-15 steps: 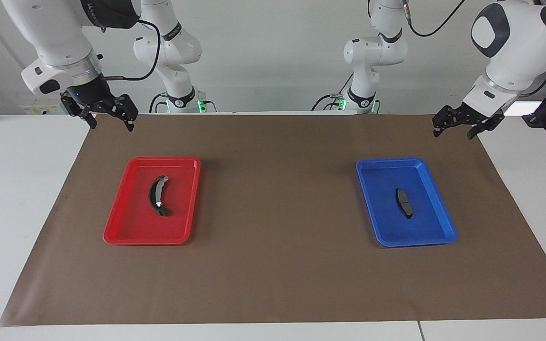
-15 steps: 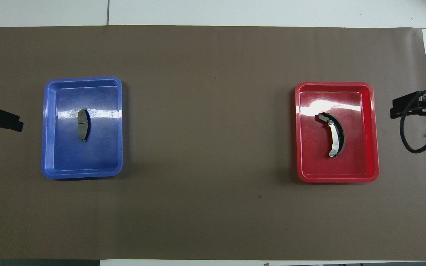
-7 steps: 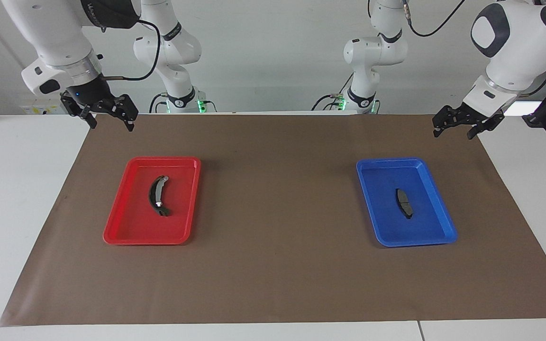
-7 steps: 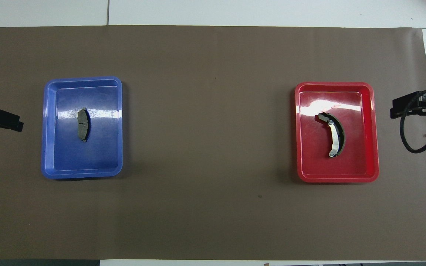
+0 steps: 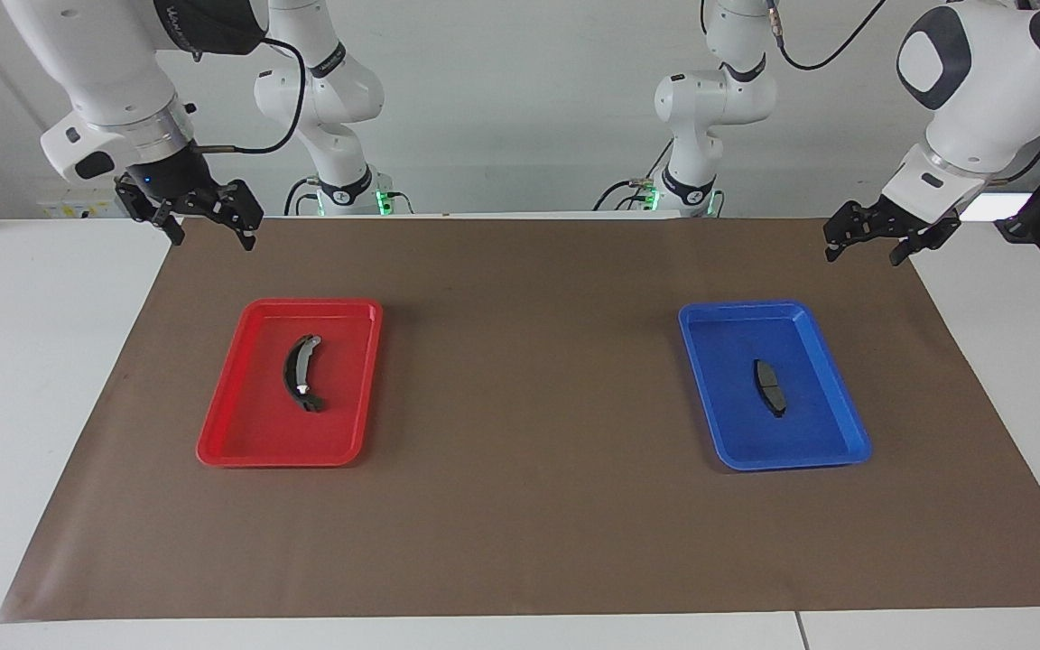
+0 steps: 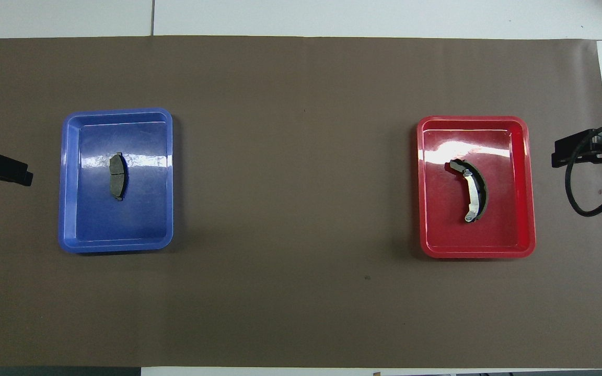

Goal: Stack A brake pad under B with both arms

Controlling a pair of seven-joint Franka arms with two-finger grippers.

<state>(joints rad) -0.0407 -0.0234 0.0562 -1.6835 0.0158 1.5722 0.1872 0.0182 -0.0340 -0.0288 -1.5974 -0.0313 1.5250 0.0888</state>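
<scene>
A brake pad [image 5: 769,387] in one tray [image 5: 836,384], B [image 5: 300,372] in another [image 5: 240,424]

Bright, even overhead light, sharp focus, white glare on both trays [image 6: 525,183], soft short shadows.

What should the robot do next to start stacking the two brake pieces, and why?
Probably the left end effector should come down over pad A in the blue tray. A must go under B, so it likely moves first. Both pieces lie untouched in separate trays, B in the red tray, and both end effectors, the right too, hang empty near the mat's corners.
</scene>
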